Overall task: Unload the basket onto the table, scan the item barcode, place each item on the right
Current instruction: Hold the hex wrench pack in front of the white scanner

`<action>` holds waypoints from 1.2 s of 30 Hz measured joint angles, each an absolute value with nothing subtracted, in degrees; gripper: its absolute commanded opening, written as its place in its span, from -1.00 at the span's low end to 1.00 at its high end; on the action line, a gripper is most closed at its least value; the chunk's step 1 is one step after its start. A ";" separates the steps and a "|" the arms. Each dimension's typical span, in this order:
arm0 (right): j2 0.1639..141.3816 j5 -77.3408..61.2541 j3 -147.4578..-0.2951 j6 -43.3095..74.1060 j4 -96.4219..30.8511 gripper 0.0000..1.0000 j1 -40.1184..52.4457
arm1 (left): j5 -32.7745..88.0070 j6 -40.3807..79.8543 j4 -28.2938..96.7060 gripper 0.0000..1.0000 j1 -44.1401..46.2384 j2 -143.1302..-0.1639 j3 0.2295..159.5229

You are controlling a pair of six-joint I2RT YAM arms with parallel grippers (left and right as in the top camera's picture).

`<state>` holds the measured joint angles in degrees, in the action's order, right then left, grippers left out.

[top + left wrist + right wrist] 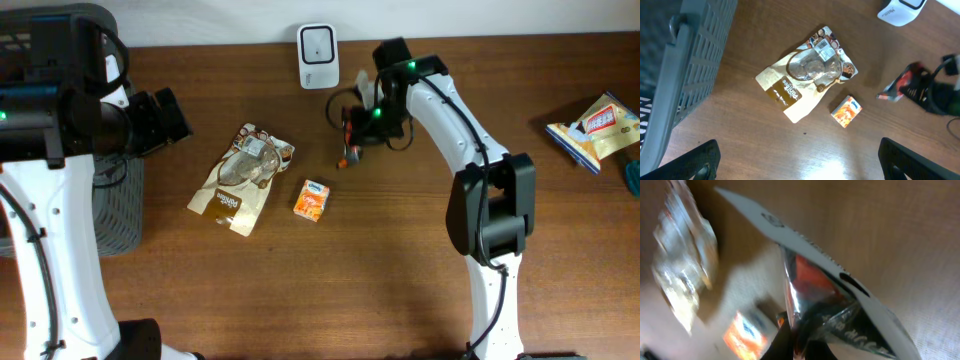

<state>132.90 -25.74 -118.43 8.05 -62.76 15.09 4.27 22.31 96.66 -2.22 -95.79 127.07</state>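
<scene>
A brown wooden table [400, 280] is seen from above, bounded at its far edge by a pale wall. Over the far middle of this table the right pincer [796, 339] is closed tight on a foil packet [830, 297], which is pinched by one end between the fingertips. In the wrist view the packet is seen fanning away from the grip, red and silver with a white band across it. The printing is blurred, so it cannot be told which face carries the barcode.

From overhead the packet's long axis appears to run roughly from the wall side toward the robot, and the packet hangs just clear of the wood or barely on it; which of the two cannot be told. The white scanner [316, 43] stands against the wall, near the held packet, ahead of the pincer and a little to its left. The right arm is plainly the nearer one. The coming move is judged to be a short carry forward and left, with the packet turned so that its printed face is presented to the scanner window.

The left pincer [172, 112] is spread wide and holds nothing, well apart from the scanner. Between the two arms a cookie bag [240, 178] and a small orange box [312, 199] lie flat, just beside each other. A grey basket [115, 215] sits at the left edge.
</scene>
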 measured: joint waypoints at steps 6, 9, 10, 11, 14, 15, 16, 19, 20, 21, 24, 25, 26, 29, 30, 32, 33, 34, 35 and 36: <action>132.90 -24.86 -122.32 25.80 -41.45 -0.92 15.16 | 4.27 22.31 96.68 0.98 -2.22 -95.79 127.07; 132.90 -24.84 -122.37 33.36 -31.94 -0.92 15.73 | 4.27 22.31 96.66 0.99 -2.22 -95.79 127.07; 132.90 -24.84 -122.43 36.03 -29.32 -0.92 16.25 | 4.27 22.31 96.66 0.99 -2.22 -95.79 127.07; 133.03 -24.84 -122.45 39.35 -25.39 -0.92 17.04 | 4.27 22.31 96.64 0.98 -2.22 -95.79 127.07; 133.99 -24.88 -122.48 48.14 -18.28 -0.92 18.52 | 4.27 22.33 96.64 0.98 -2.22 -95.79 127.07; 134.56 -24.93 -122.48 50.22 -17.32 -0.92 18.81 | 4.27 22.31 96.64 0.98 -2.22 -95.79 127.07; 135.33 -24.95 -122.48 52.45 -16.29 -0.92 18.96 | 4.27 22.31 96.66 0.98 -2.22 -95.79 127.07; 137.99 -24.88 -122.48 57.67 -15.27 -0.92 18.94 | 4.27 22.31 96.66 0.98 -2.22 -95.79 127.07; 138.54 -24.86 -122.48 60.40 -15.16 -0.92 18.94 | 4.27 22.31 96.66 0.98 -2.22 -95.79 127.07; 138.74 -24.86 -122.48 63.24 -14.87 -0.92 18.94 | 4.27 22.31 96.68 0.98 -2.22 -95.79 127.07; 139.02 -24.88 -122.48 67.96 -10.74 -0.92 18.96 | 4.27 22.31 96.68 0.99 -2.22 -95.79 127.07; 139.02 -24.93 -122.48 68.95 -10.61 -0.92 18.96 | 4.27 22.31 96.66 0.98 -2.22 -95.79 127.07; 139.24 -25.10 -122.48 69.60 -10.63 -0.92 18.96 | 4.27 22.31 96.68 0.98 -2.22 -95.79 127.07; 140.44 -26.24 -122.48 70.30 -10.41 -0.92 19.29 | 4.27 22.31 96.66 0.98 -2.22 -95.79 127.07; 140.92 -26.61 -122.48 69.71 -10.41 -0.92 19.49 | 4.27 22.31 96.66 0.99 -2.22 -95.79 127.07; 142.28 -27.27 -122.48 66.85 -10.33 -0.92 19.81 | 4.27 22.31 96.66 0.98 -2.22 -95.79 127.07; 142.80 -27.46 -122.48 64.71 -10.33 -0.92 19.84 | 4.27 22.31 96.66 0.98 -2.22 -95.79 127.07; 143.17 -27.59 -122.48 62.98 -10.26 -0.92 19.81 | 4.27 22.31 96.66 0.98 -2.22 -95.79 127.07; 143.35 -27.73 -122.48 61.65 -10.09 -0.92 19.75 | 4.27 22.31 96.66 0.98 -2.22 -95.79 127.07; 143.44 -27.77 -122.48 60.58 -9.76 -0.92 19.59 | 4.27 22.31 96.66 0.98 -2.22 -95.79 127.07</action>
<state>143.44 -27.77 -122.48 60.58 -9.76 19.59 4.27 22.31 96.66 -2.22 -95.79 127.07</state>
